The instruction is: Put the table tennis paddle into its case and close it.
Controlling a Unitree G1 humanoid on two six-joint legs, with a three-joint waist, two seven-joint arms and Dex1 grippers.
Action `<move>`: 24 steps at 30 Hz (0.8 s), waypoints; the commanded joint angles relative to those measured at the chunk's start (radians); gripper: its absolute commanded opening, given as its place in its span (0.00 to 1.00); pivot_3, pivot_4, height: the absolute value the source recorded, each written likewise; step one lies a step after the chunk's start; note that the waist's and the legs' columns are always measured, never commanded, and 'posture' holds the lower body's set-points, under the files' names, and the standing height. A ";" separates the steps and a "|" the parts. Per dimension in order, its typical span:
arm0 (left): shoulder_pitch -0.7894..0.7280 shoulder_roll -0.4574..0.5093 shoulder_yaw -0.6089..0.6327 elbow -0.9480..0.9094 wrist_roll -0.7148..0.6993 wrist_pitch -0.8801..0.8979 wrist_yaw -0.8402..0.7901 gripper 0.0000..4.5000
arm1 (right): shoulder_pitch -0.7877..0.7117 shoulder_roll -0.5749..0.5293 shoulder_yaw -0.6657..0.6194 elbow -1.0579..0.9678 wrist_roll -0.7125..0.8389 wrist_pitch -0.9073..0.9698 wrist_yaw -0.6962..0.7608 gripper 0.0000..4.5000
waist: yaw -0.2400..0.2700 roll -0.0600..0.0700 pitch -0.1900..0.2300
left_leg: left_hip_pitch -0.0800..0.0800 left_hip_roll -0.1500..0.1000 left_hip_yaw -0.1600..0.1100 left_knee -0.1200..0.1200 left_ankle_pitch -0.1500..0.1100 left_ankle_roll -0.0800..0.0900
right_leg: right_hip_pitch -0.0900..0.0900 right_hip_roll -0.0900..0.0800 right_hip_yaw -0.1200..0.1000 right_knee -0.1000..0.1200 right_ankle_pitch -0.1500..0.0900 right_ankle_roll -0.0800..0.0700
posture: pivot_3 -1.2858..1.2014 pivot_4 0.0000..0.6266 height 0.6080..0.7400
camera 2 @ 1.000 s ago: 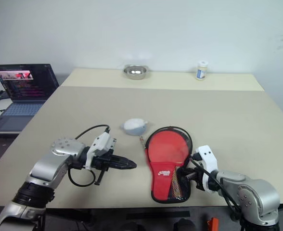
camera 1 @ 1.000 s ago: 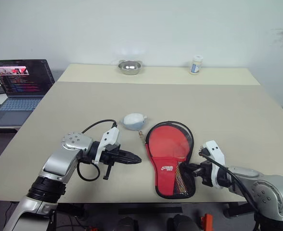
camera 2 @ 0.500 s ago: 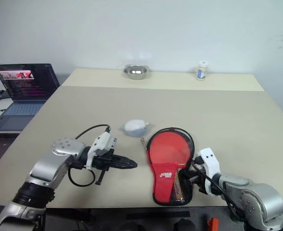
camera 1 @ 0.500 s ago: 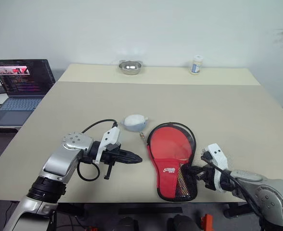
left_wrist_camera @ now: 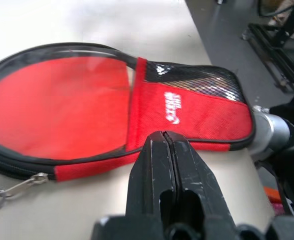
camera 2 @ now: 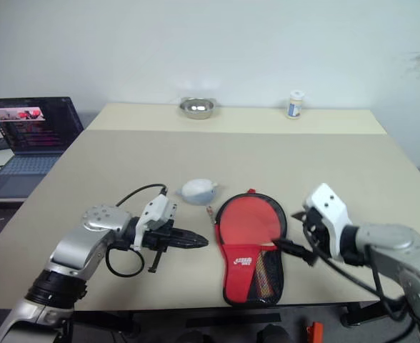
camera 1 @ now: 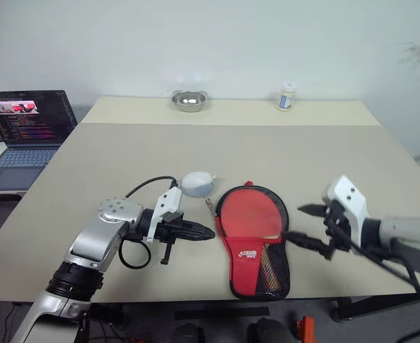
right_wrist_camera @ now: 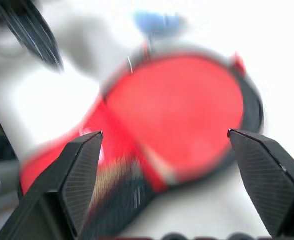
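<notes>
Red paddle-shaped fabric case (camera 1: 256,239) with black zipper rim and mesh pocket lies flat near the front edge of the beige counter (camera 1: 324,164); round red paddle face (camera 1: 251,213) shows inside. Left claw (camera 1: 208,232), fingers pressed shut, just beside the case. Right claw (camera 1: 301,224) spread wide, empty, raised beside it. Small grey-white lump (camera 1: 197,183) near.

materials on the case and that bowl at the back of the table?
The case: soft woven fabric, red, with a printed white logo and a black mesh panel, black zipper rim; a metal pull clip at the round end. The weave and the mesh holes show in the left wrist view.
The bowl: looks like polished metal, probably stainless steel, judging by its silvery sheen and bright highlights.
</notes>
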 commanded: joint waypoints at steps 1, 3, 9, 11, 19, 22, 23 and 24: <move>-0.018 0.004 0.038 0.001 -0.002 0.008 0.042 0.00 | -0.058 0.081 0.127 0.112 -0.077 -0.108 -0.037 0.99 | 0.000 0.000 0.000 | -0.001 0.000 0.000 0.000 0.000 0.000 | -0.001 0.000 0.000 0.000 0.001 -0.001 | 0.52 0.24 1.00; -0.017 0.014 0.063 -0.001 -0.008 0.032 0.078 0.00 | -0.055 0.137 0.222 0.171 -0.142 -0.183 -0.052 0.99 | 0.000 0.000 0.000 | -0.002 -0.001 0.000 0.000 0.000 0.000 | -0.002 0.000 -0.001 0.000 0.002 -0.004 | 0.52 0.24 1.00; 0.016 0.053 0.099 -0.028 0.011 0.037 0.144 0.08 | 0.047 0.272 0.377 0.347 -0.302 -0.416 -0.077 1.00 | 0.003 0.000 0.000 | -0.004 -0.002 0.001 0.001 0.000 0.000 | -0.002 -0.001 -0.001 0.000 0.002 -0.003 | 0.52 0.24 1.00; 0.011 0.042 0.113 -0.037 -0.002 0.066 0.176 0.20 | 0.076 0.282 0.404 0.390 -0.352 -0.474 -0.081 1.00 | 0.006 0.000 0.000 | -0.003 -0.003 0.001 0.001 0.000 0.000 | -0.002 -0.002 -0.001 0.000 0.002 -0.003 | 0.52 0.24 1.00; -0.148 -0.032 0.127 0.166 0.089 0.012 0.365 0.85 | 0.034 0.341 0.432 0.441 -0.422 -0.525 -0.081 1.00 | 0.005 -0.001 0.000 | 0.001 -0.002 0.001 0.002 0.000 0.000 | 0.000 -0.001 0.000 0.003 0.003 -0.003 | 0.52 0.24 1.00; -0.266 -0.073 0.103 0.343 0.155 -0.054 0.413 0.99 | 0.011 0.353 0.445 0.451 -0.442 -0.520 -0.075 1.00 | 0.004 -0.001 0.000 | 0.001 -0.002 0.001 0.002 0.001 -0.001 | 0.000 0.000 -0.001 0.004 0.003 -0.003 | 0.52 0.24 1.00; -0.288 -0.081 0.097 0.378 0.163 -0.066 0.406 0.99 | 0.010 0.354 0.448 0.451 -0.448 -0.519 -0.073 1.00 | 0.004 -0.001 0.000 | 0.001 -0.002 0.001 0.002 0.001 -0.001 | 0.000 0.000 -0.001 0.004 0.003 -0.003 | 0.52 0.24 1.00; -0.306 -0.087 0.093 0.411 0.170 -0.075 0.401 0.99 | 0.009 0.357 0.448 0.450 -0.452 -0.518 -0.074 1.00 | 0.004 -0.001 0.000 | 0.000 -0.002 0.001 0.002 0.001 -0.001 | 0.000 0.000 -0.001 0.003 0.003 -0.003 | 0.52 0.24 1.00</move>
